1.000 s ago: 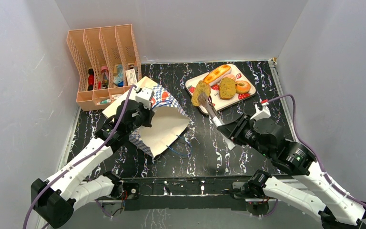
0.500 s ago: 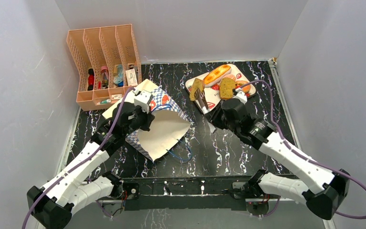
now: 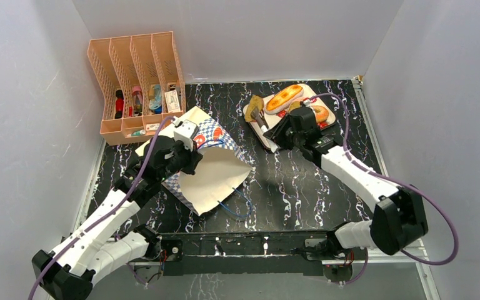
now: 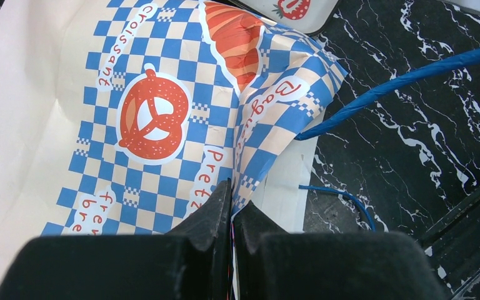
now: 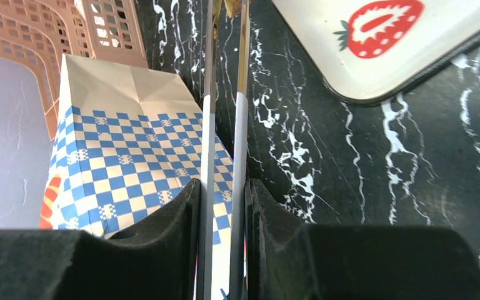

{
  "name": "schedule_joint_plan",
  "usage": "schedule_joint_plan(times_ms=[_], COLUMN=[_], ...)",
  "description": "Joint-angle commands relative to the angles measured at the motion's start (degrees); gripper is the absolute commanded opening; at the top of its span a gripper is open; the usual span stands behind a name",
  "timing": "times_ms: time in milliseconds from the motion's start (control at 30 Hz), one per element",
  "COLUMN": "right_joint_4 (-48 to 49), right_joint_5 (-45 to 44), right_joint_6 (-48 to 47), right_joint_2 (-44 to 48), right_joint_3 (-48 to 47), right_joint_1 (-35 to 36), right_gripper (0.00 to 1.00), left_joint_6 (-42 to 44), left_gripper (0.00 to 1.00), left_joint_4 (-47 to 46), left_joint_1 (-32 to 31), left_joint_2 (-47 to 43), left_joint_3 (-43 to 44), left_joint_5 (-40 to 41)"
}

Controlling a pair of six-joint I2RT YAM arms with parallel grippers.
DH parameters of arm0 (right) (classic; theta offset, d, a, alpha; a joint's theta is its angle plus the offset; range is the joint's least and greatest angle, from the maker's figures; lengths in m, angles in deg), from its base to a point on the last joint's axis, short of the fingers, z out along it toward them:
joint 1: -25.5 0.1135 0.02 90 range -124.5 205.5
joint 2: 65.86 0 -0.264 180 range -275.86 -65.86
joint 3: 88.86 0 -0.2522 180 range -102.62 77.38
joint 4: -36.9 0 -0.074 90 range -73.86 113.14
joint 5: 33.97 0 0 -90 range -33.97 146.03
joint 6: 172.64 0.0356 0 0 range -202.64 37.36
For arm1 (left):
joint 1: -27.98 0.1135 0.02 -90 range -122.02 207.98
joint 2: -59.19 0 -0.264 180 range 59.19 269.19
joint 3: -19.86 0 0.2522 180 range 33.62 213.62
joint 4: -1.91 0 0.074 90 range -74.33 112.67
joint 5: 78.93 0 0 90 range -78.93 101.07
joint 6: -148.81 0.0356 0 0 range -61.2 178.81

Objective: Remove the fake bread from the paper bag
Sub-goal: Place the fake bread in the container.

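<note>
carefully now — the right fingers (image 5: 169, 231) squeeze the tongs (image 5: 207, 125) onto the brown roll (image 3: 254, 107) at the tray (image 3: 310, 91)'s left corner; bring it inward before easing off, clear of the loaf (image 3: 285, 98) and donut (image 3: 320, 114). the left fingers (image 4: 209, 209) pinch the rim of the paper bag (image 3: 215, 175), which lies on the desk (image 3: 300, 187) — file rack (image 3: 134, 75) right beside it.

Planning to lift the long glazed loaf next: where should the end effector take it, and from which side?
Across its narrow middle, from above. The loaf lies flat and diagonal on the tray; the donut lies close by, so a sideways approach looks crowded.
</note>
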Motion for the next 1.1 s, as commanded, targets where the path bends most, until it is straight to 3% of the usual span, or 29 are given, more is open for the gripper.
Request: schedule_joint_plan(times_ms=[0, 567, 933, 1067], right_joint_4=[10.38, 13.96, 12.55, 11.61], right_joint_5=[2.72, 3.26, 3.76, 3.78], right_joint_6=[0.07, 1.03, 1.0, 0.6], right_joint_2=[-2.69, -10.12, -12.03, -12.45], right_joint_3=[-5.52, -3.71, -2.88, -3.59], right_joint_1=[-0.73, -4.19, -5.08, -5.52], right_gripper=[0.0, 0.0, 0.28, 0.31], left_joint_6=[-1.14, -3.09, -1.12, -0.64], left_gripper=[0.0, 0.0, 0.0, 0.0], left_joint_4=[1.2, 5.15, 5.13, 3.9], left_joint_1=[-0.06, -0.08, -0.02, -0.06], left_joint_2=[-1.67, -8.19, -5.65, -5.27], left_joint_3=[2.14, 1.93, 4.22, 3.78], left_joint_5=[-1.28, 0.27, -1.24, -1.34])
